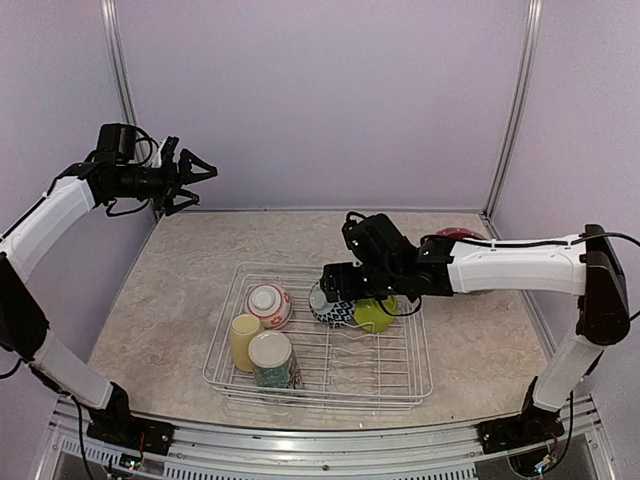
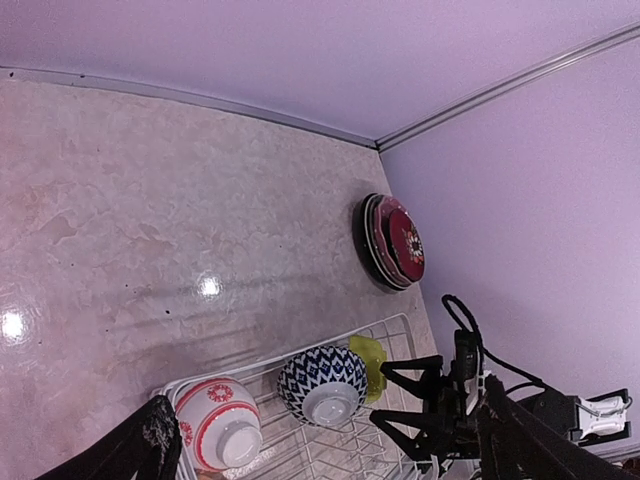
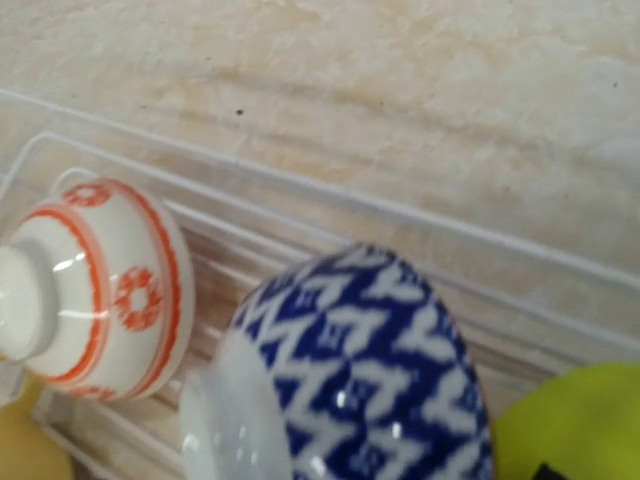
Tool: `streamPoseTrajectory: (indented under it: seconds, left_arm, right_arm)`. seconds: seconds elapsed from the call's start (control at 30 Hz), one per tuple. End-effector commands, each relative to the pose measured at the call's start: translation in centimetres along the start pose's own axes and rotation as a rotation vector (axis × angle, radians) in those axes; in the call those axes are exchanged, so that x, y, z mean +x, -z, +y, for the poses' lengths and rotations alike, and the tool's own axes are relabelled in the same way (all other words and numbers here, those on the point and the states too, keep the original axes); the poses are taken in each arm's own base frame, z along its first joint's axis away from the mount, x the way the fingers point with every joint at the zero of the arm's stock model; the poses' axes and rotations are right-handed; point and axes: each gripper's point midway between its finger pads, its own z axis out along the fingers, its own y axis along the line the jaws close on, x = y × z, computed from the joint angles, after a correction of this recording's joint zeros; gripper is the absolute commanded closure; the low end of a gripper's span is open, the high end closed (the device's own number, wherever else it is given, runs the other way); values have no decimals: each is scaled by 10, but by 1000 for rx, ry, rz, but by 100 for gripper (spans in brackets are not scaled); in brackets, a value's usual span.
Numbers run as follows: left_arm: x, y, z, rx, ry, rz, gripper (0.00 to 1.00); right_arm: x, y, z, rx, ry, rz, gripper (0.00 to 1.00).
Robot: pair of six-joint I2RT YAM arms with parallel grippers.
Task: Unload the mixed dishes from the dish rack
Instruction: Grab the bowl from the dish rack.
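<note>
Right gripper (image 2: 378, 396) spread wide, low over thin silver-wire dish rack (image 1: 370, 365). Just under my fingers: upturned glossy blue-and-white bowl (image 3: 370, 350), round foot ring up. Smooth lime-green bowl (image 3: 570, 425) touching beside it. Left gripper (image 1: 203, 188) spread, raised, well apart.

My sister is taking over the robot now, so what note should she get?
Left gripper: open, empty, raised at the back left.
Right gripper: open, empty, low over the blue-and-white bowl.
Done: plates stacked on the table, back right.
Left in the dish rack: red-patterned bowl, blue-and-white bowl, lime-green bowl, yellow mug, floral cup.
</note>
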Motion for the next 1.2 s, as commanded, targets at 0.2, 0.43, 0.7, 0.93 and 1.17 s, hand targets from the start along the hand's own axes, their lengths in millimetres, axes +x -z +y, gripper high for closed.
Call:
streamPoseTrajectory:
  seconds: [0.2,0.43,0.7,0.93,1.17]
  left_arm:
    - [-4,-2,-5,22,-7,6,1]
    - [-3,-3,-5,26,-3,8,1]
    - [-2,-5,-4,31,5,17,1]
    - [-2,-6,-4,35,9,22,1]
    - [-2,-6,-4,38,10,23,1]
  right_arm:
    - [15,-26,-16,145,132,97,10]
    - [15,-34,-2,6,125,147,9]
    - [12,-33,18,-118,92,165,12]
    - [24,-44,23,-165,88,210,31]
    - [26,-55,26,-178,88,209,47]
